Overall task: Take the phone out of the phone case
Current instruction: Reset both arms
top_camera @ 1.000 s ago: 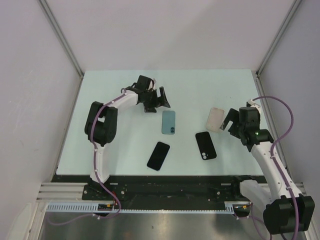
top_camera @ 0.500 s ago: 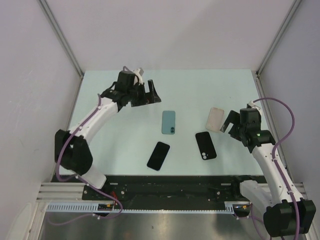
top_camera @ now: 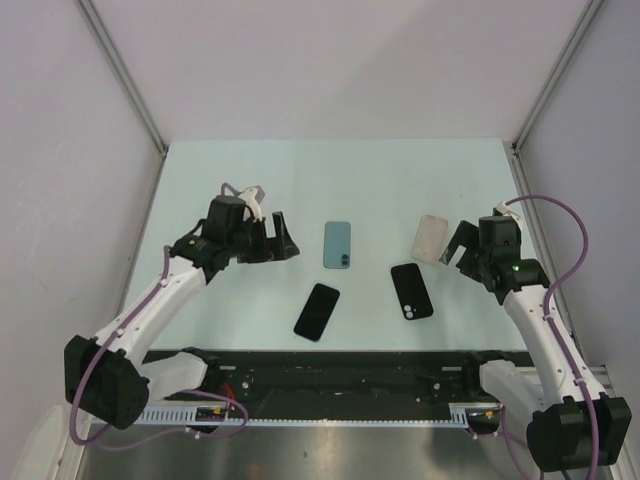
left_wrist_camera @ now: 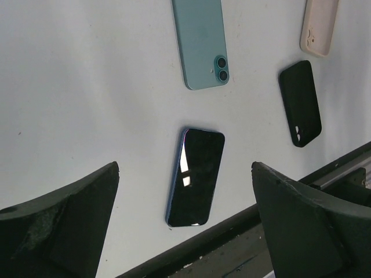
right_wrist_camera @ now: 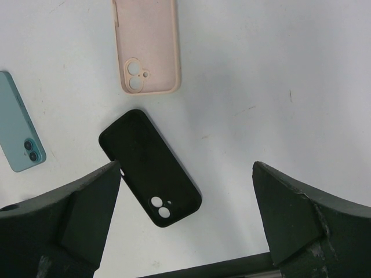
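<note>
Item 1: a teal phone (top_camera: 338, 245) lies bare and back up near the middle of the counter (top_camera: 400, 180), with its twin camera lenses at the end toward the near edge. It touches nothing else.

Item 2: a black phone (top_camera: 317, 311) lies screen up, close to the near edge and just left of centre. It sits at a slant and is apart from the teal phone.

Item 3: a black case (top_camera: 411, 291) lies open side up, right of centre and toward the near edge. The pale counter shows through its camera openings.

Item 4: a pink case (top_camera: 431, 238) lies open side up, toward the right edge and beyond the black case, near it but not touching. Its camera openings likewise show the counter.

Left gripper (top_camera: 284, 242): it is held above the counter on the left-edge side of the teal phone. Its fingers are spread wide and nothing is held between them.

Right gripper (top_camera: 460, 248): it is positioned just beside the pink case on the right-edge side. Its fingers are spread wide and hold nothing. They do not touch the case.
</note>
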Motion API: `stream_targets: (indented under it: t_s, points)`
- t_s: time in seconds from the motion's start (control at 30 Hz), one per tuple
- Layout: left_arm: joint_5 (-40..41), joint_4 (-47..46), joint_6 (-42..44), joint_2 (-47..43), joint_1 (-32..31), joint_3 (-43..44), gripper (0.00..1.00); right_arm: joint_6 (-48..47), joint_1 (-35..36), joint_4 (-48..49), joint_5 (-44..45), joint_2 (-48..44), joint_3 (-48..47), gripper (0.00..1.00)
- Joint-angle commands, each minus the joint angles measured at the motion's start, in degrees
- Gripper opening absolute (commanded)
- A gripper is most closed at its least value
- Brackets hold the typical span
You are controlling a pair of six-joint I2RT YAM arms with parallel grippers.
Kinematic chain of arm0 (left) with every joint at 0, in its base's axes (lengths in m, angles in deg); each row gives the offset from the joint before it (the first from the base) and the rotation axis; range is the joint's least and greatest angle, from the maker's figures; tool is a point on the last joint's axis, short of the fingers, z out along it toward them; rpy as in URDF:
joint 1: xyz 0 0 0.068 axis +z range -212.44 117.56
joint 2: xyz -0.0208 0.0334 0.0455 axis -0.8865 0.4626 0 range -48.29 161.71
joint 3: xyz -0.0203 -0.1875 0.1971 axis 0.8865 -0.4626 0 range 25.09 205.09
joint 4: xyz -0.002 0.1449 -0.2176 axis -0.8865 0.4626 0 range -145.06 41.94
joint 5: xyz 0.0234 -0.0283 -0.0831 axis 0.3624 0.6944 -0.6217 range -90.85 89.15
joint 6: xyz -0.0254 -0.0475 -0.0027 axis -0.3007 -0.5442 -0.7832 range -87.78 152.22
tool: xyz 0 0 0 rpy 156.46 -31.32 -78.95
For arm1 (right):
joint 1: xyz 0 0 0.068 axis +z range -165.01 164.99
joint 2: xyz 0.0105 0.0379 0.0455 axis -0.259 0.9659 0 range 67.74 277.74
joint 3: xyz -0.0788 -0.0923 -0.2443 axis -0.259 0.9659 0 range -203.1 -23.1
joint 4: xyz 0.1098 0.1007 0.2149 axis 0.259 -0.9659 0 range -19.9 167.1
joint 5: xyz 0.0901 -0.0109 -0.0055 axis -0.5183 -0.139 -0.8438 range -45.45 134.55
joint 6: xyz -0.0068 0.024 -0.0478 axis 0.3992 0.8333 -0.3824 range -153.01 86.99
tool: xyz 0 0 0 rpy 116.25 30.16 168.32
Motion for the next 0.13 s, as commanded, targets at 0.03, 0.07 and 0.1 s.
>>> stream_targets:
  t_s: [0.03,0.07,0.1]
  points:
    - [1.3,-1.3,0.8,-4.3,0.3,-2.2,1.0,0.9,-0.2,1.0,0.7,0.0,-2.4,1.0]
    - [0.9,-1.3,0.6,-4.4,0.4,-2.3,1.0,0.9,-0.2,0.9,0.6,0.1,-2.4,1.0]
    - [0.5,-1.3,0.6,-4.5,0.3,-2.3,1.0,1.0,-0.2,0.8,0.7,0.1,-2.4,1.0]
